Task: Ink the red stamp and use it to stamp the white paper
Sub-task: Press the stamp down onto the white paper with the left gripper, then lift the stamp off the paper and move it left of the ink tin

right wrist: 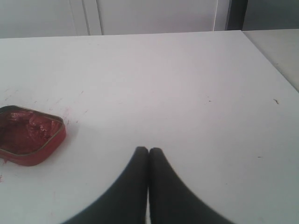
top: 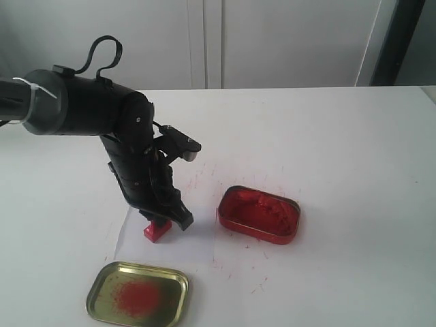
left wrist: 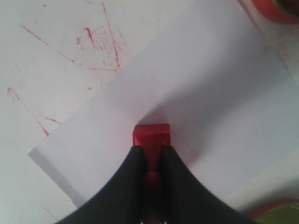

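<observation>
The red stamp (top: 156,230) stands base-down on the white paper (top: 180,248), just left of the tin of red paste. My left gripper (top: 163,221) is shut on the stamp's handle from above. In the left wrist view the stamp (left wrist: 151,136) shows between the two black fingers (left wrist: 133,161) of the left gripper (left wrist: 150,150), with the white paper (left wrist: 201,93) spread under it. My right gripper (right wrist: 148,151) is shut on nothing and hovers over bare table; it does not show in the exterior view.
A red tin of red paste (top: 259,214) lies open right of the paper, also seen as the tin (right wrist: 28,135) in the right wrist view. A gold lid (top: 138,295) with red powder sits near the front edge. Red smears (left wrist: 100,42) mark the table beside the paper.
</observation>
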Available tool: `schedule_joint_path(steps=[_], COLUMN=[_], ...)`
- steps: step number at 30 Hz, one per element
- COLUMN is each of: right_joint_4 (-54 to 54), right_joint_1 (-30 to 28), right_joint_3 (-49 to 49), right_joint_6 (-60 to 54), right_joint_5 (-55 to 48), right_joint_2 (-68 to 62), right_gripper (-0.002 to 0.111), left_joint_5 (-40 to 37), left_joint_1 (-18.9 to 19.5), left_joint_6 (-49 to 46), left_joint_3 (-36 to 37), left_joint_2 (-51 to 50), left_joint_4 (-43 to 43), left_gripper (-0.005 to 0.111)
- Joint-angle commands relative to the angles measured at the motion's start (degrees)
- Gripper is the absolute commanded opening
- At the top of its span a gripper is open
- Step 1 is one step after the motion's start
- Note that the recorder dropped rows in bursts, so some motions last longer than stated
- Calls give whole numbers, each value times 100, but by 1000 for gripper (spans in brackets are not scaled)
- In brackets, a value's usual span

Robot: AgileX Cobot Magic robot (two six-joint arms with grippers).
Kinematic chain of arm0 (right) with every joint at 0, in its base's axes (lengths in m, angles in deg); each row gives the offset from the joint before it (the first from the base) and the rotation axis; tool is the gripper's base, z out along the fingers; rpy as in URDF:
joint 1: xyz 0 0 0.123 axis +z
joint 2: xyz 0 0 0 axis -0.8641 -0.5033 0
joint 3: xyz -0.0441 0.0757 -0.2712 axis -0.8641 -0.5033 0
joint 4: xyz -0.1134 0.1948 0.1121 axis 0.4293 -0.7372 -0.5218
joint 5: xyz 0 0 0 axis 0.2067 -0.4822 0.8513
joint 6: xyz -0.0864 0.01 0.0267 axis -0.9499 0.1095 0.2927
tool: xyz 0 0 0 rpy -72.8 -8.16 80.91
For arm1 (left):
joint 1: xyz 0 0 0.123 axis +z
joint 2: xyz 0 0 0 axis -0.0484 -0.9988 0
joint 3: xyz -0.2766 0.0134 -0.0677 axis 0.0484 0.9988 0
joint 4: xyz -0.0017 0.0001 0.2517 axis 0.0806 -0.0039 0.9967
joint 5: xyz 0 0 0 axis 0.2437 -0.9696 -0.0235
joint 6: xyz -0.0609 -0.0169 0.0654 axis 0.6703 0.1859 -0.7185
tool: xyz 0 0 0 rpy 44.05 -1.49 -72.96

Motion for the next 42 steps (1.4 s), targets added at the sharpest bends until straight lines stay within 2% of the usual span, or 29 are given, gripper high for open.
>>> schedule_joint_path(steps=[1,42], right_joint_4=[-8,-8], right_joint_1=[-10,-10], right_joint_3=[-33,-33], right_joint_6=[9,9], right_joint_5=[83,83], right_joint_2=[35,35], right_gripper=[0,0], left_joint_5=[-230,27], left_joint_1=[-26,-26], left_joint_6=[52,52], left_joint_3=[119,119], left_joint_2=[-221,936], left_joint_4=[-54,-249], left_gripper=[0,0])
